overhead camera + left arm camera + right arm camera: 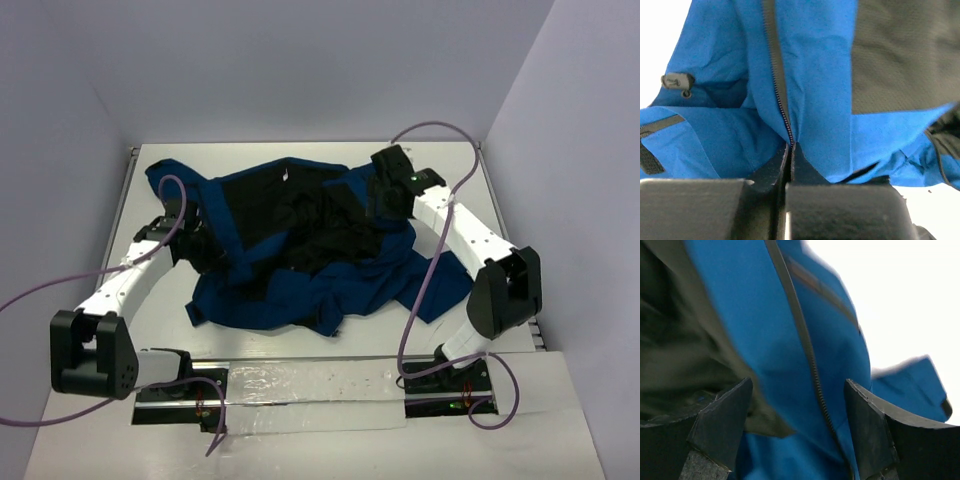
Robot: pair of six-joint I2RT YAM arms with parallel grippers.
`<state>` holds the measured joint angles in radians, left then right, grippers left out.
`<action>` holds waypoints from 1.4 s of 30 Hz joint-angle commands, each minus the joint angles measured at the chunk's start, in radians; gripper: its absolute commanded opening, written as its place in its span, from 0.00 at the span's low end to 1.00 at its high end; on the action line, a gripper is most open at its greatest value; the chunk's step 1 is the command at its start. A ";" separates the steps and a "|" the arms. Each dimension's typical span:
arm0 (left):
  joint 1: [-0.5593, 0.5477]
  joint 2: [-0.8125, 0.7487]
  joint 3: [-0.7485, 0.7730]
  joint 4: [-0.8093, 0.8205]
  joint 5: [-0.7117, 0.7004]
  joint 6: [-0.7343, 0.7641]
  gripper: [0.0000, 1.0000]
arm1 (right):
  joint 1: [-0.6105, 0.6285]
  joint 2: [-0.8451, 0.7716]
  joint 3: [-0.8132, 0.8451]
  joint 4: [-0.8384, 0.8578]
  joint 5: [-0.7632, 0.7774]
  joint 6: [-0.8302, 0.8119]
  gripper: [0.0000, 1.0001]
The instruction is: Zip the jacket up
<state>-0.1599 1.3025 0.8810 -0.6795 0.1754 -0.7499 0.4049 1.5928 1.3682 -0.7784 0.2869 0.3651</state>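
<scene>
Left gripper clamps jacket (black lining heaped centrally).

Overhead camera looks down; 2 wrist cameras sit close against the jacket.

Robotics lab test cell: plain pale walls box in a white counter, left arm & right arm bolted on, purple cables.

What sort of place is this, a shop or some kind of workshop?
Most likely a robotics lab test cell: a white table boxed in by plain pale walls, two white-and-black robot arms trailing purple cables bolted at its near edge, and a crumpled navy-blue fabric jacket to work on.
</scene>
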 commanded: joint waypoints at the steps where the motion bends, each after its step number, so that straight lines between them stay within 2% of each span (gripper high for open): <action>1: -0.008 -0.081 0.052 0.015 -0.020 -0.032 0.22 | -0.006 -0.003 0.280 -0.005 0.027 -0.030 0.81; 3: -0.008 -0.074 0.106 0.004 -0.052 -0.016 0.68 | -0.005 0.010 0.404 -0.016 0.008 -0.037 0.81; 4: -0.007 -0.064 0.157 -0.002 -0.088 -0.012 0.80 | -0.005 0.017 0.445 -0.021 -0.009 -0.038 0.81; 6: -0.002 -0.043 0.213 -0.012 -0.128 -0.012 0.89 | -0.004 0.026 0.508 -0.026 -0.022 -0.040 0.81; 9: 0.048 0.050 0.340 -0.043 -0.170 -0.039 0.87 | -0.003 0.030 0.546 -0.029 -0.037 -0.041 0.82; 13: 0.126 0.177 0.405 -0.018 -0.221 -0.104 0.79 | -0.001 0.013 0.511 -0.027 -0.053 -0.038 0.81; 19: 0.239 0.391 0.444 0.105 -0.099 -0.155 0.78 | -0.001 -0.032 0.429 -0.015 -0.051 -0.039 0.82; 25: 0.247 0.527 0.478 0.201 -0.030 -0.152 0.66 | -0.001 -0.040 0.397 -0.013 -0.060 -0.038 0.82; 29: 0.248 0.531 0.472 0.227 -0.041 -0.143 0.67 | -0.002 -0.033 0.389 -0.016 -0.061 -0.044 0.82; 33: 0.248 0.520 0.496 0.199 -0.122 -0.118 0.71 | -0.001 -0.015 0.394 -0.020 -0.069 -0.046 0.82; 39: 0.221 0.589 0.598 0.134 -0.259 -0.060 0.77 | -0.001 0.011 0.414 -0.021 -0.084 -0.045 0.82; 42: 0.195 0.658 0.674 0.113 -0.295 -0.035 0.77 | 0.002 0.026 0.431 -0.030 -0.086 -0.043 0.82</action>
<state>0.0693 1.8805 1.4425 -0.5435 -0.0213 -0.8422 0.4053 1.6060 1.7601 -0.8037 0.2108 0.3319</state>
